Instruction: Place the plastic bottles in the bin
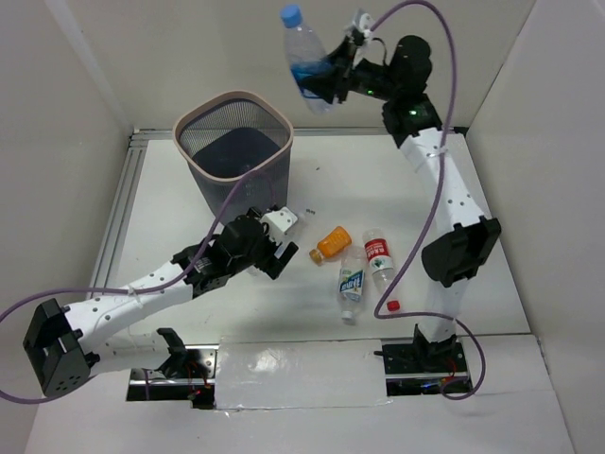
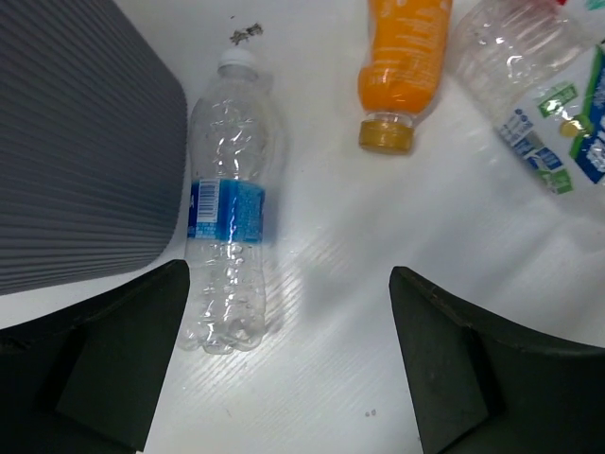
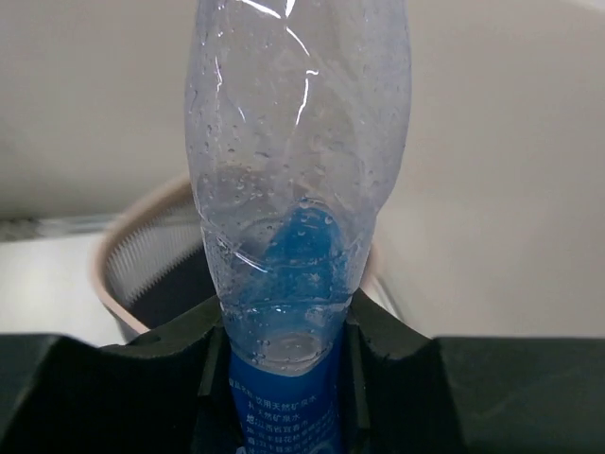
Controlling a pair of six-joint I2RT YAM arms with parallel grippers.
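"Top external view first. What does the right gripper [image 1: 326,83] have?"

"It pinches a blue-cap bottle [image 1: 304,55] tight around its blue label. The bottle is tipped, high in the air, just to the right of the bin [image 1: 233,94] and clear of its rim."

"And the left gripper [image 1: 280,242]?"

"Its fingers [image 2: 113,364] are spread wide and hold nothing. A blue-label bottle [image 2: 227,208] lies flat below them, close beside the bin's mesh wall. The orange bottle [image 1: 333,242], a white-label bottle [image 1: 352,281] and a red-label bottle [image 1: 379,255] lie further right, with bare table [image 1: 454,170] past them."
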